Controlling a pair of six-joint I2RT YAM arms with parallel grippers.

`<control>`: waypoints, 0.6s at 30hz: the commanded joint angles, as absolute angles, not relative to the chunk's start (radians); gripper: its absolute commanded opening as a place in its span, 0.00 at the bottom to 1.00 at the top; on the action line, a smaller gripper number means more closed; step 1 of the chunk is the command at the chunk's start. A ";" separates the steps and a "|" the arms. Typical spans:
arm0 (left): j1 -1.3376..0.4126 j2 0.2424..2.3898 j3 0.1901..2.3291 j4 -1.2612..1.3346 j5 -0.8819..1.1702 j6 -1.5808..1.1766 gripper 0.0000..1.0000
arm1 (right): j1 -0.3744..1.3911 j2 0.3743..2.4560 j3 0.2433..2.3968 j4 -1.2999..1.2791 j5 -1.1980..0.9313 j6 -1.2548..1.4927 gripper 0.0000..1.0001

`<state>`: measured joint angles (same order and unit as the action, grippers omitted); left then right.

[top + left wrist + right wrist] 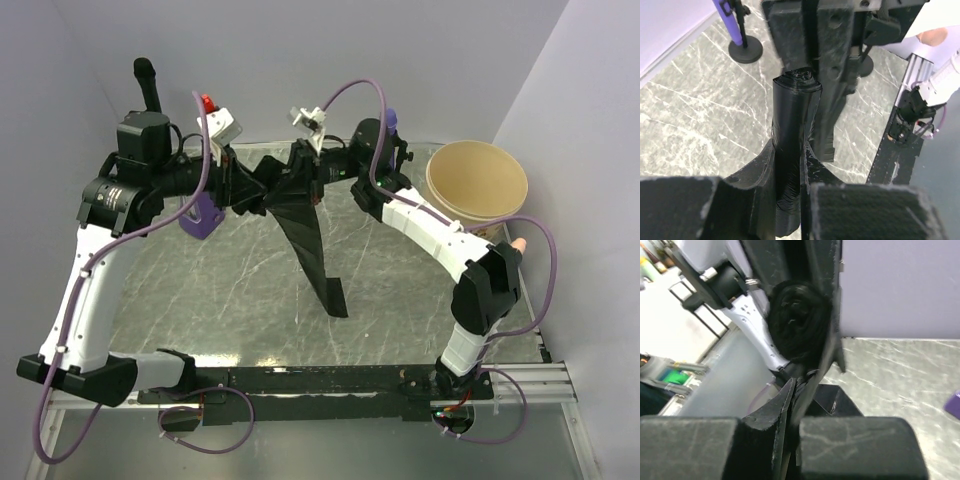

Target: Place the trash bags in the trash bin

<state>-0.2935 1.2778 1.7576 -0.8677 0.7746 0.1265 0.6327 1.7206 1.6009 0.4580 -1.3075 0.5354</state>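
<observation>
The trash bags (312, 250) are a tight black roll held up above the table (200, 290) at the upper middle of the top view. One loose length trails down from the roll as a narrowing strip toward the centre of the frame. Whether its lower tip touches the marble surface cannot be told.

The left gripper (243, 185) is clamped on the roll. In the left wrist view its fingers (760, 170) press both sides of the wrinkled cylinder (792, 145).

The right gripper (300, 178) meets it from the other side. In the right wrist view its fingertips (790, 390) are nearly together, pinching a thin edge of film just below the roll's coiled end (800, 325).

The trash bin (500, 160) stands upright at the upper right, mouth open, close to the table's back right corner and well apart from the roll.

Below and left of the hanging strip the tabletop is bare as far as the dark rail (300, 378) along the bottom edge. A purple piece (205, 215) sits just beside the left gripper. A round stand base (745, 50) is at the upper left of the left wrist view.
</observation>
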 commanded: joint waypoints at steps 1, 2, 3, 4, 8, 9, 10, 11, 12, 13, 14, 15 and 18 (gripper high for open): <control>-0.264 1.290 1.759 -0.834 0.655 0.124 0.01 | 0.592 1.651 1.571 0.940 -1.385 0.894 0.08; -0.265 1.299 1.767 -0.842 0.641 0.127 0.01 | 0.588 1.644 1.557 0.963 -1.367 0.914 0.08; -0.265 1.307 1.776 -0.848 0.621 0.132 0.01 | 0.586 1.634 1.548 0.991 -1.362 0.926 0.07; -0.265 1.315 1.781 -0.853 0.611 0.136 0.01 | 0.584 1.625 1.545 1.026 -1.367 0.948 0.06; -0.265 1.331 1.779 -0.830 0.600 0.112 0.01 | 0.606 1.620 1.562 1.121 -1.402 0.980 0.04; -0.265 1.336 1.779 -0.822 0.607 0.103 0.01 | 0.607 1.629 1.563 1.135 -1.401 0.995 0.03; -0.264 1.341 1.782 -0.810 0.609 0.091 0.01 | 0.607 1.640 1.563 1.155 -1.390 1.011 0.02; -0.261 1.345 1.787 -0.799 0.618 0.080 0.01 | 0.610 1.646 1.559 1.131 -1.382 0.990 0.02; -0.256 1.354 1.802 -0.799 0.639 0.075 0.01 | 0.615 1.646 1.557 1.068 -1.384 0.950 0.02; -0.255 1.361 1.819 -0.801 0.653 0.071 0.01 | 0.620 1.643 1.549 0.993 -1.375 0.883 0.02; -0.255 1.367 1.834 -0.804 0.664 0.071 0.01 | 0.617 1.626 1.530 0.874 -1.343 0.803 0.04; -0.255 1.367 1.851 -0.808 0.675 0.072 0.01 | 0.606 1.611 1.493 0.770 -1.294 0.746 0.11; -0.253 1.353 1.864 -0.822 0.696 0.072 0.01 | 0.580 1.588 1.470 0.547 -1.218 0.631 0.28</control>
